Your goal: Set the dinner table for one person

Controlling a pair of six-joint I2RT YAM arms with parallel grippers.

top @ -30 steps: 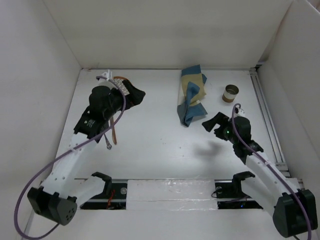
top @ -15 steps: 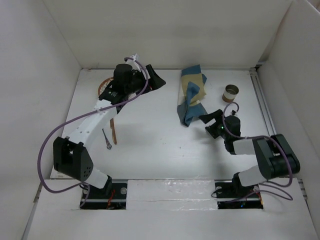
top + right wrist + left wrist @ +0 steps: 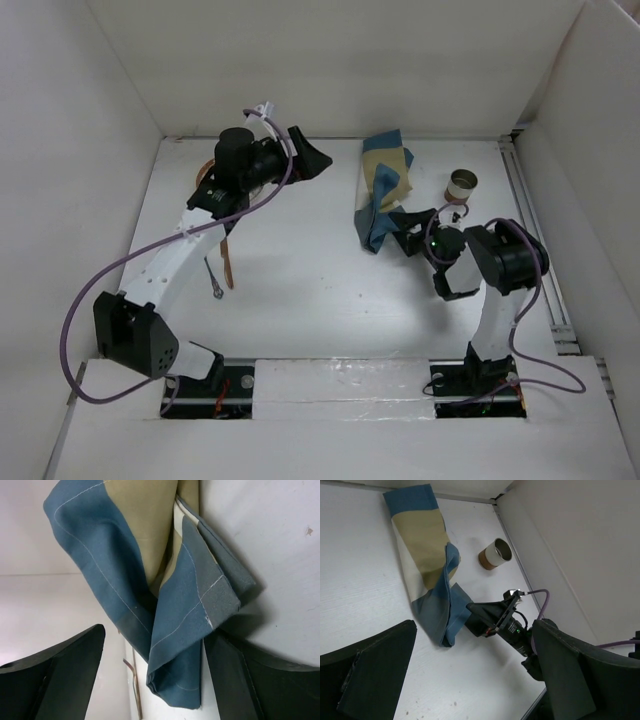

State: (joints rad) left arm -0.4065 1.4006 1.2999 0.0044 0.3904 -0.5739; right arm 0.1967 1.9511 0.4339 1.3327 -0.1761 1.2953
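Observation:
The dinner table (image 3: 300,290) is the white surface boxed in by white walls. A folded blue-and-beige cloth placemat (image 3: 384,190) lies at the back middle, also seen in the left wrist view as the placemat (image 3: 427,565). My right gripper (image 3: 398,232) is at its near end. In the right wrist view the placemat's folded blue end (image 3: 175,625) lies between the open jaws of the right gripper (image 3: 155,632), against the right finger (image 3: 260,680). My left gripper (image 3: 318,156) hovers open and empty at the back, left of the placemat, and faces it.
A small brown-and-white cup (image 3: 461,186) stands right of the placemat, also visible as the cup (image 3: 496,554). Brown-handled cutlery (image 3: 228,262) and a spoon (image 3: 214,282) lie at the left. A brown round rim (image 3: 206,172) shows under the left arm. A rail (image 3: 530,230) runs along the right wall.
My left arm has swung from the left side up to the back, its gripper now pointing right. My right gripper has moved left onto the placemat's near end and its jaws have narrowed slightly.

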